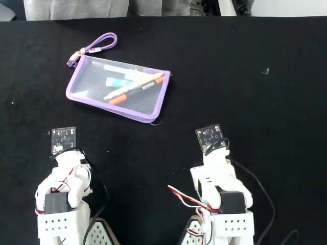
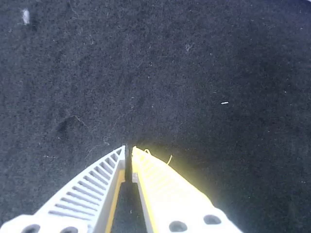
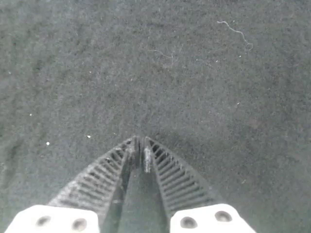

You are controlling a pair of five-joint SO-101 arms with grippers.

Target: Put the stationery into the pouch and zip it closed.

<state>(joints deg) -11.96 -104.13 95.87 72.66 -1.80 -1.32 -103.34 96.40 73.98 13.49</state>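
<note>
High view: pouch [image 1: 84, 84], stationery [image 1: 134, 87] inside, at one o'clock from your left tool [image 2: 129, 151], ten o'clock from right tool [image 3: 140, 145]; both tools closed.

At 10 o'clock the pouch [image 1: 84, 87] blurs the stationery [image 1: 118, 80] inside: pens [image 1: 140, 85] overlap, smaller pieces cannot be named, and whether it is zipped cannot be told. At 7 and 5 o'clock the left arm [image 1: 61, 204] and right arm [image 1: 222, 196] run off the edge.

Even bright light; soft shadows; perhaps mild glare on pouch [image 1: 88, 84]
</note>
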